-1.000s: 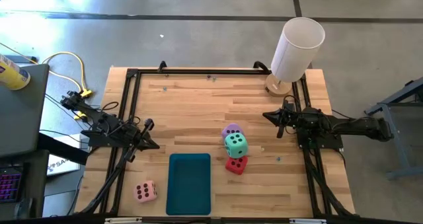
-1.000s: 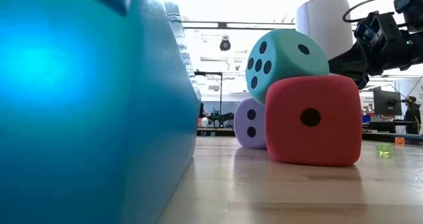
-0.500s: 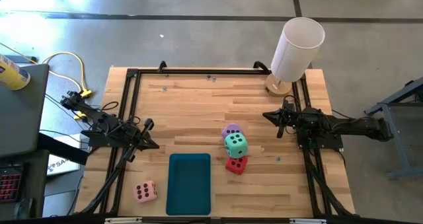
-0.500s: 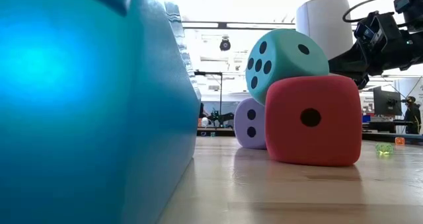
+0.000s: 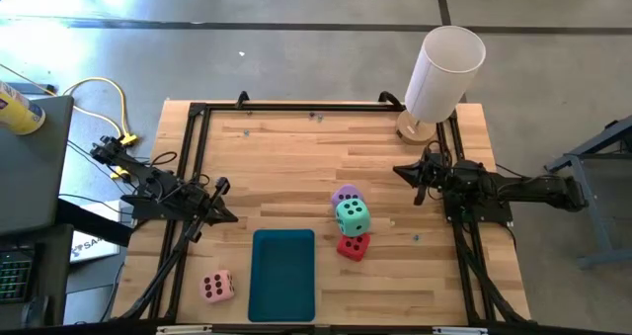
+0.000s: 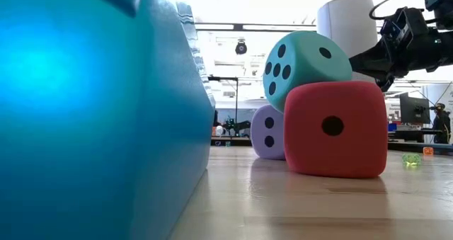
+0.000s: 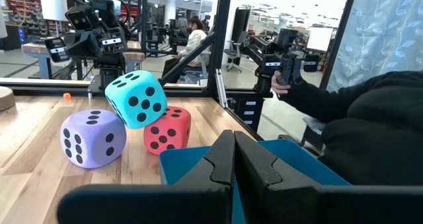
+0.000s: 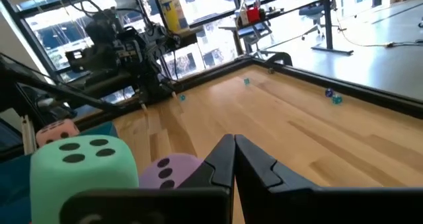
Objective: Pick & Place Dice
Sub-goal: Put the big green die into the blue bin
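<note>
A flat teal tray (image 5: 282, 273) lies on the wooden table (image 5: 296, 157); a white cylinder (image 5: 444, 73) stands at its far right corner.

In the low view the teal tray (image 6: 92, 112) fills the near side, blurred and cut off by the picture's edges, and it hides the pale pink die and the left arm completely. The lilac die (image 6: 267, 132) shows only partly behind the red die (image 6: 335, 127), which also covers the base of the mint green die (image 6: 304, 59) leaning on it. In the right wrist view the green die is cropped at the bottom edge and only a corner of the pink die (image 8: 54, 132) peeks out. The small objects (image 6: 412, 158) far across the surface are too small to identify
</note>
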{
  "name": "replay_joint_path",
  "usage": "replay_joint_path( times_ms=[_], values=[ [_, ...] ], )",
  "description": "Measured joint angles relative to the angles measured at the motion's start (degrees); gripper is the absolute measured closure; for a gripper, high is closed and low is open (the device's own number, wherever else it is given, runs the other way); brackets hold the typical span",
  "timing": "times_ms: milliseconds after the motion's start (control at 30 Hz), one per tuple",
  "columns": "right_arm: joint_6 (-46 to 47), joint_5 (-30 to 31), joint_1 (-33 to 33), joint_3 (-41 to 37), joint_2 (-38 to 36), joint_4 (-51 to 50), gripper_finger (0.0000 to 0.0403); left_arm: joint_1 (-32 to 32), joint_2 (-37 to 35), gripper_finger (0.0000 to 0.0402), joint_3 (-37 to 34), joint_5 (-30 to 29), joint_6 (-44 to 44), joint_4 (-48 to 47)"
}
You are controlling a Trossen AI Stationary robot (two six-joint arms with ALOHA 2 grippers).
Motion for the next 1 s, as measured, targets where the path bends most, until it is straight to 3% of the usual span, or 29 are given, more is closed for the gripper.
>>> replay_joint_path(
  times_ms=[400, 467, 567, 633, 800, 1000],
  values=[
    [-3.41, 0.37, 0.0, 0.0, 0.0, 5.1, 0.0401, 0.0, 0.0, 0.0401, 0.0, -0.74, 1.72, 0.0],
    [-4.12, -2.7, 0.0, -0.02, 0.0, 8.48, 0.0401, 0.02, 0.0, 0.0401, 0.0, -1.13, 1.55, 0.02],
    [-12.28, -12.8, 0.67, 0.39, -0.02, 11.61, 0.0399, 0.11, 0.0, 0.0401, 0.0, -1.24, 2.47, 0.01],
    [-15.56, -14.72, 2.49, 2.18, 0.09, 11.13, 0.0392, 0.11, 0.0, 0.0401, 0.0, -1.27, 3.65, 0.01],
    [-17.98, -7.88, 9.52, 8.37, 3.57, 10.79, 0.0357, 0.11, 0.0, 0.0401, 0.0, -1.34, 3.95, 0.02],
    [-17.76, 3.44, 20.47, 16.24, 15.36, 12.63, 0.0272, 0.11, 0.02, 0.0401, 0.0, -1.33, 1.49, 0.33]
  ],
)
